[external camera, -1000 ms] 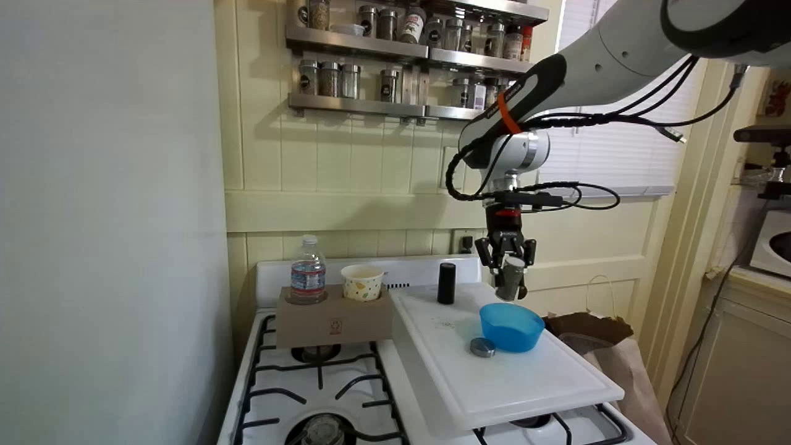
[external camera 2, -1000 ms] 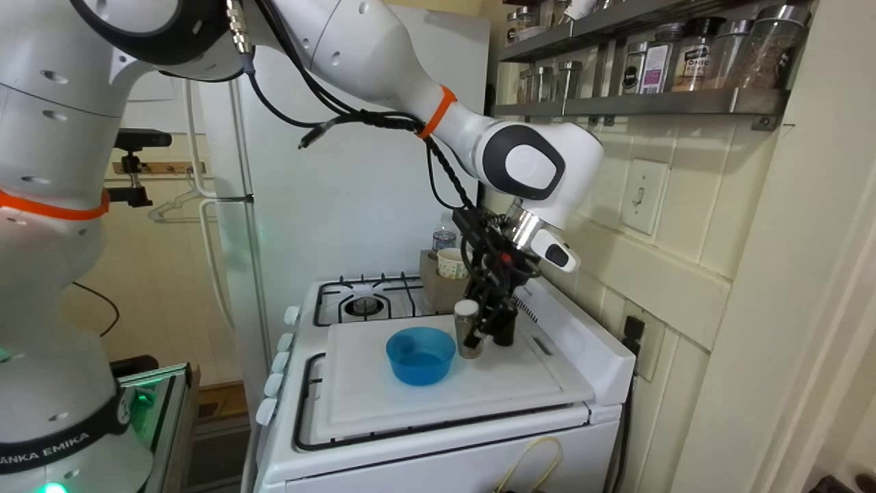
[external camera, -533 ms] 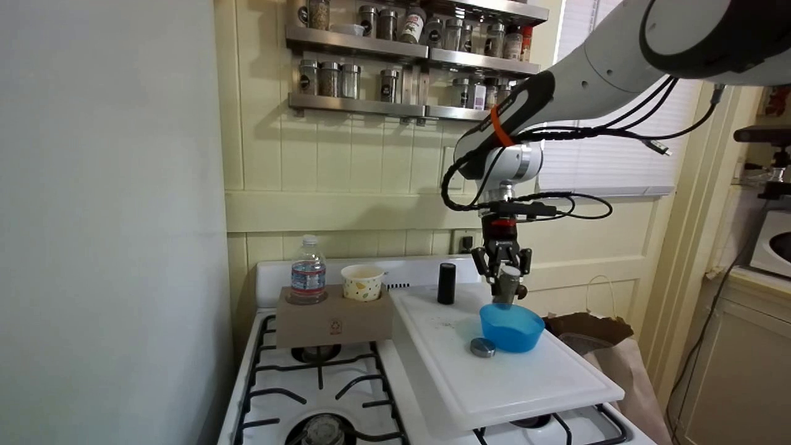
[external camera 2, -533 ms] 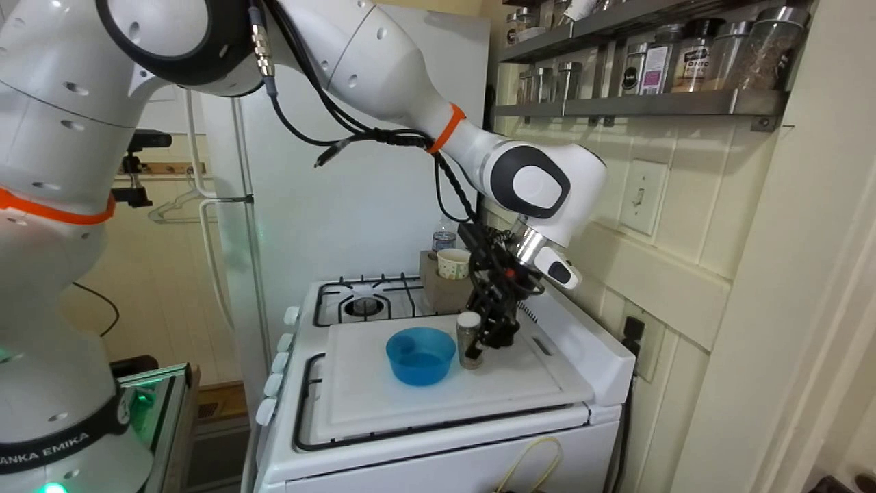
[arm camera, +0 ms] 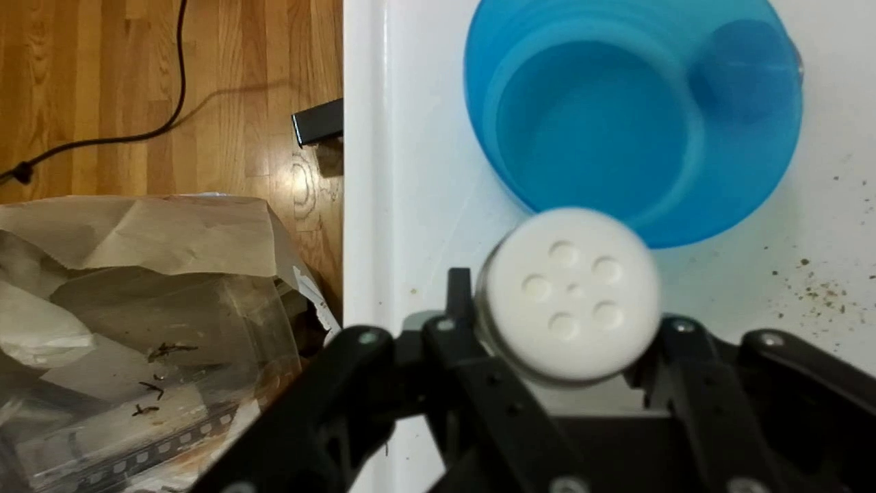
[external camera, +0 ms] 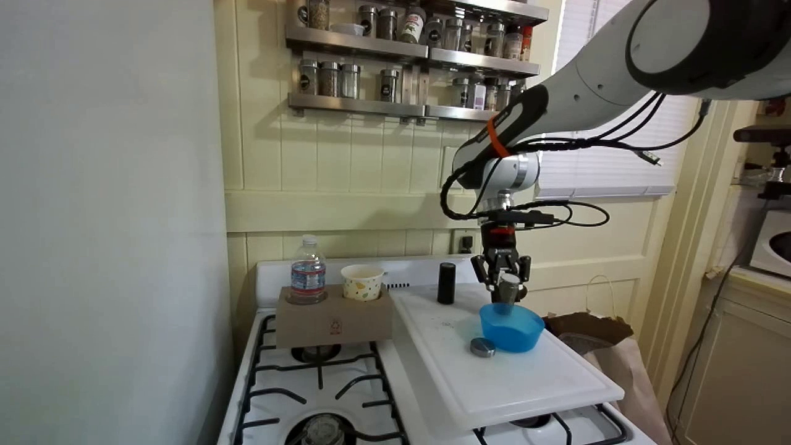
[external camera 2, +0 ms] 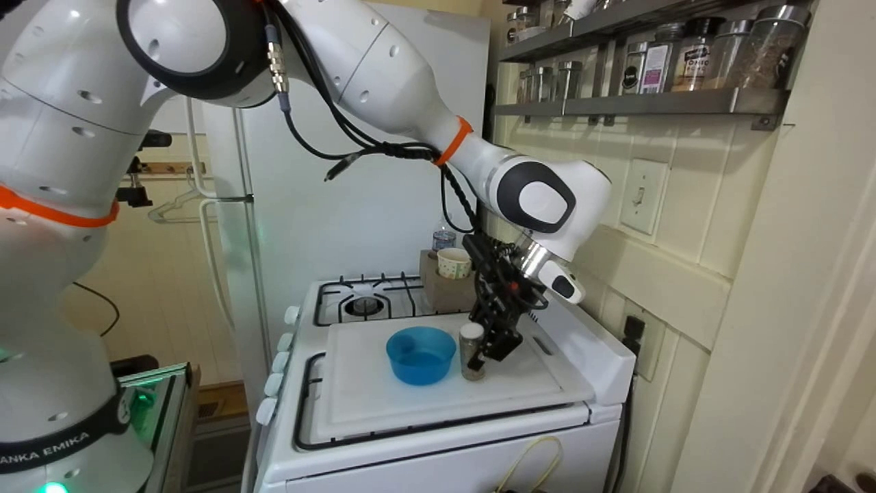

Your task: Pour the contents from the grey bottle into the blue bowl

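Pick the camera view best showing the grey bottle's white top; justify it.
The wrist view: it sees the white top from above, close up, clearly dimpled. Both exterior views show it atop the grey bottle, tiny, without that detail.

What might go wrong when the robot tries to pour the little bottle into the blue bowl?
Spilling: the grey bottle is beside the blue bowl, not over it, so tipping it too soon could sprinkle the white board, where specks already lie.
Bumping: the bottle is close to the bowl, so swinging it over might knock the bowl.
Nothing coming out: the bottle's white top has round dents, and I can't tell whether they go right through.
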You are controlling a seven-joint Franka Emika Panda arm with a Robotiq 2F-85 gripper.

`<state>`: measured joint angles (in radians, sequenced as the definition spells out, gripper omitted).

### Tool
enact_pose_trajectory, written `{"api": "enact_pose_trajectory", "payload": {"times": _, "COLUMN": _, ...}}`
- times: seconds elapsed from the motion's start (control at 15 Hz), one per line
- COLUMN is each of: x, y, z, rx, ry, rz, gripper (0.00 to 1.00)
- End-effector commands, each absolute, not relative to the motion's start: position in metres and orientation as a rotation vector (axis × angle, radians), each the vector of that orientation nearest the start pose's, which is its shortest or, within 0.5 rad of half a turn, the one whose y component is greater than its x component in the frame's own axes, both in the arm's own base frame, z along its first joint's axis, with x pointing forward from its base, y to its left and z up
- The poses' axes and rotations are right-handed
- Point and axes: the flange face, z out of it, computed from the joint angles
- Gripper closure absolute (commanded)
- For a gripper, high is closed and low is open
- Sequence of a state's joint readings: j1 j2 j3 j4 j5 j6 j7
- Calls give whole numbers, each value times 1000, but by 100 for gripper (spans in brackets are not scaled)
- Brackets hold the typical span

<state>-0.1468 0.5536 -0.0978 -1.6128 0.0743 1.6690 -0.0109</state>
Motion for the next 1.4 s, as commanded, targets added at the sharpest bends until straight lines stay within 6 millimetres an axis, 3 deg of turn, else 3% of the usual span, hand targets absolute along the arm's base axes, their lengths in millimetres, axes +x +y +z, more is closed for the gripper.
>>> {"api": "enact_pose_trajectory", "payload": {"times": 0.0, "x": 618, "y": -143, "z": 271, "rx": -2933, "ry": 408, "rz": 746, "gripper": 77}}
{"api": "enact_pose_trajectory", "payload": {"times": 0.07, "x": 619, "y": -142, "z": 271, "rx": -2934, "ry": 409, "rz": 747, "gripper": 27}}
{"api": "enact_pose_trajectory", "payload": {"times": 0.2, "x": 620, "y": -141, "z": 273, "rx": -2940, "ry": 399, "rz": 734, "gripper": 21}}
{"api": "enact_pose_trajectory", "payload": {"times": 0.4, "x": 623, "y": -135, "z": 290, "rx": -2964, "ry": 366, "rz": 684, "gripper": 0}}
{"api": "enact_pose_trajectory", "payload": {"times": 0.6, "x": 628, "y": -126, "z": 316, "rx": -3007, "ry": 322, "rz": 621, "gripper": 0}}
{"api": "enact_pose_trajectory", "payload": {"times": 0.93, "x": 630, "y": -113, "z": 339, "rx": -3044, "ry": 255, "rz": 544, "gripper": 0}}
{"api": "enact_pose_trajectory", "payload": {"times": 1.13, "x": 618, "y": -105, "z": 373, "rx": -3211, "ry": 198, "rz": 518, "gripper": 0}}
{"api": "enact_pose_trajectory", "payload": {"times": 1.33, "x": 588, "y": -87, "z": 424, "rx": -3370, "ry": 77, "rz": 458, "gripper": 0}}
